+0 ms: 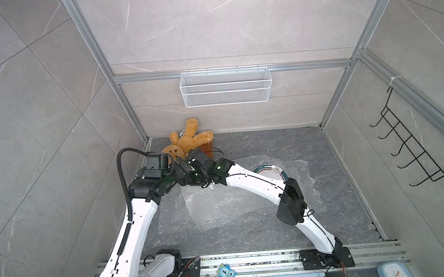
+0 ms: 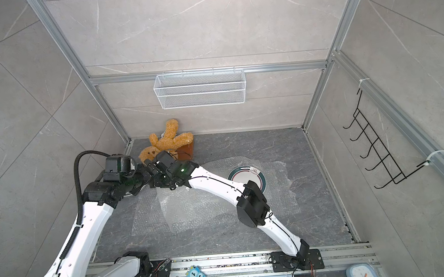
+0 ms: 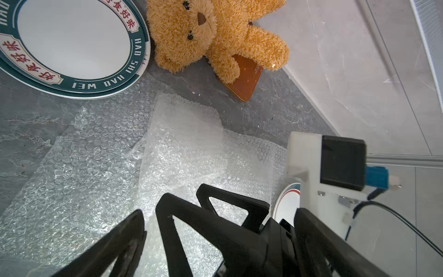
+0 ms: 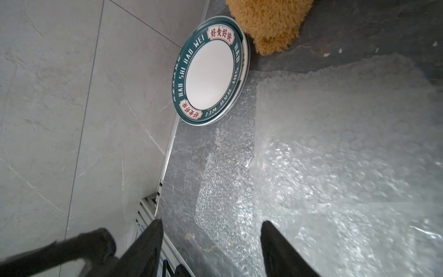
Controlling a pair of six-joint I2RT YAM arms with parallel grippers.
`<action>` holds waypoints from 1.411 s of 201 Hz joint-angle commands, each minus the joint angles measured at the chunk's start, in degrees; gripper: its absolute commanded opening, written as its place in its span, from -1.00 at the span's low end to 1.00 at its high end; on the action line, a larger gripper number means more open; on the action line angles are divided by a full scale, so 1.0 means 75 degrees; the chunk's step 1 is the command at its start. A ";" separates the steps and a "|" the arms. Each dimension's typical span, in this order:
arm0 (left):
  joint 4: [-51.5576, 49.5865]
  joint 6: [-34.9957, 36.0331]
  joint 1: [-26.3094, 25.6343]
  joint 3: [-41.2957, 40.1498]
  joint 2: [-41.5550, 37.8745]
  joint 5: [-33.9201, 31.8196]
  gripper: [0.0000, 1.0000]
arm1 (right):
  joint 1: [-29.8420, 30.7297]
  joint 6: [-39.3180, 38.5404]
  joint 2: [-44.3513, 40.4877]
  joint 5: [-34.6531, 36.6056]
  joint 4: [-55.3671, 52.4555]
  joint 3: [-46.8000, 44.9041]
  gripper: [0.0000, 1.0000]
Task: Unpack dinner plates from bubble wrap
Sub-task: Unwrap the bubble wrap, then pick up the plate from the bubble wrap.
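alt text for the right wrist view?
The right gripper, jaws open and empty, hangs over crumpled clear bubble wrap on a dark grey tabletop. Beyond lie stacked, unwrapped green-rimmed dinner plates beside a pale wall, a tan teddy bear next to them.

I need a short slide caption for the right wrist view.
Open right tool facing clear bubble wrap sheets and stacked green-rimmed round white plates.

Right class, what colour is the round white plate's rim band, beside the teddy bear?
Dark green rim band, white lettering; left wrist view shows it best.
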 commanded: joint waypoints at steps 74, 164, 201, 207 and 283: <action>0.0347 0.0719 -0.0664 -0.0846 0.0137 0.1287 0.89 | -0.2904 -0.0541 -0.5110 0.0355 0.0063 -0.6039 0.53; 0.2210 0.0273 -0.3536 -0.0108 0.3437 0.2186 0.84 | -0.6337 -0.1322 -0.7228 -0.0254 -0.0388 -0.9900 0.34; 0.3123 -0.0102 -0.3696 0.0160 0.4702 0.3125 0.83 | -0.6887 -0.1376 -0.6556 -0.0649 0.0396 -1.0459 0.17; 0.3211 -0.0157 -0.3707 0.0202 0.4882 0.3210 0.82 | -0.6928 -0.1390 -0.6469 -0.0695 0.0500 -1.0476 0.16; 0.3640 -0.0292 -0.3732 0.0028 0.5653 0.3455 0.79 | -0.6998 -0.1522 -0.5548 -0.0776 0.1159 -1.0533 -0.02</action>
